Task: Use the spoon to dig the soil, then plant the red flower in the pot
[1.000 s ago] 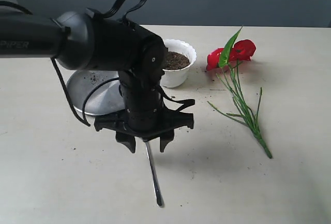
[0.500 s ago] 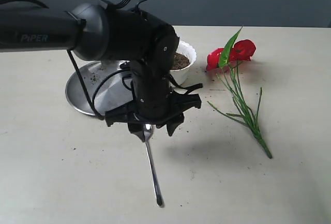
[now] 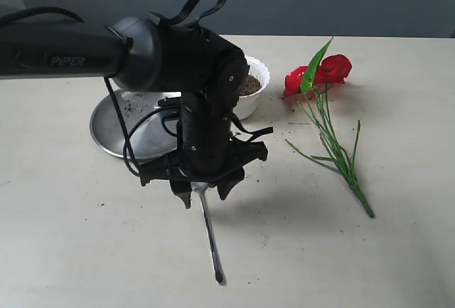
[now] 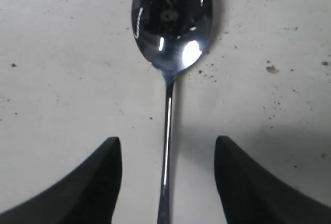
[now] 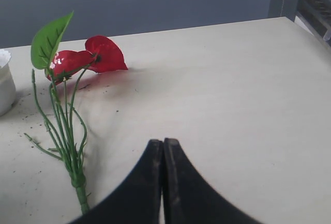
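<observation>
Left gripper (image 4: 168, 149): hanging spread, one jaw at each side of the spoon (image 4: 172, 22) handle
Right gripper (image 5: 164, 149): holding its jaws pressed together, near the red flower (image 5: 103, 53)

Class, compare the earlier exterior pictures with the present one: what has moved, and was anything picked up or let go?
The left arm has swung rightward, uncovering more of the steel plate; the left gripper stays over the spoon, fingers open either side of its handle. Nothing was picked up or let go. The spoon, pot and red flower lie where they were.
</observation>
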`<state>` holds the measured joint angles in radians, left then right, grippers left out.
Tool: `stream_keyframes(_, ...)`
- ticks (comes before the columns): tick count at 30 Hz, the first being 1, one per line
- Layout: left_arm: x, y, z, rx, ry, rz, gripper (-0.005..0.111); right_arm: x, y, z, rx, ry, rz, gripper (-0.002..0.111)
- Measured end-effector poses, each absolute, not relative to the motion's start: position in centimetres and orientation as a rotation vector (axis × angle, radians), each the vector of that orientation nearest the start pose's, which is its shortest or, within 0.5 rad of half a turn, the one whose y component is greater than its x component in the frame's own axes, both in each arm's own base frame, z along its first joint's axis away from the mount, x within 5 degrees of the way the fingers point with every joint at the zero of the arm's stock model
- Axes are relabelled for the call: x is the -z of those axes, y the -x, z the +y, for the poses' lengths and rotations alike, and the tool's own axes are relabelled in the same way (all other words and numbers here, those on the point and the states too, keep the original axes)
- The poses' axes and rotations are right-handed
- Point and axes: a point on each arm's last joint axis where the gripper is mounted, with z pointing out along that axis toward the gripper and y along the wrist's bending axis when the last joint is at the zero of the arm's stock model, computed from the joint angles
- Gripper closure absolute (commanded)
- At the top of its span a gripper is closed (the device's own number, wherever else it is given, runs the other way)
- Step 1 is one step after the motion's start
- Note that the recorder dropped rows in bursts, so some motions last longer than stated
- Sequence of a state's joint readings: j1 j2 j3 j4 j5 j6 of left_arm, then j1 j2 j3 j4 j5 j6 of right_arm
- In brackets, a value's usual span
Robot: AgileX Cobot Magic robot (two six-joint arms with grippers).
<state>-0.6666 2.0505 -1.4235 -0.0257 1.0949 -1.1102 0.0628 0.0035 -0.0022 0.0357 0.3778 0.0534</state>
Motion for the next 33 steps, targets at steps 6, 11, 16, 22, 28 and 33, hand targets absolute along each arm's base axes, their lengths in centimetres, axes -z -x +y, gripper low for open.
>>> stream_keyframes(6, -14.76, -30.32, -23.86, -0.116, 0.707, 3.119, 0.055, -17.98, -5.26, 0.45, -0.116, -0.013, 1.864, 0.108)
stream_keyframes(11, -14.79, -30.59, -23.78, -0.12, 0.682, 3.096, 0.055, -17.98, -5.26, 0.45, -0.116, -0.013, 1.864, 0.108)
stream_keyframes(16, -14.73, -30.72, -23.65, -0.14, 0.662, 3.083, 0.055, -17.98, -5.26, 0.45, -0.116, -0.013, 1.864, 0.108)
stream_keyframes(22, -14.73, -30.72, -23.65, -0.14, 0.664, 3.083, 0.055, -17.98, -5.26, 0.45, -0.116, -0.013, 1.864, 0.108)
stream_keyframes(28, -14.73, -30.74, -23.66, -0.136, 0.664, 3.081, 0.055, -17.98, -5.26, 0.45, -0.116, -0.013, 1.864, 0.108)
stream_keyframes(33, -14.57, -30.92, -23.93, -0.09, 0.669, 3.071, 0.055, -17.98, -5.26, 0.45, -0.116, -0.013, 1.864, 0.108)
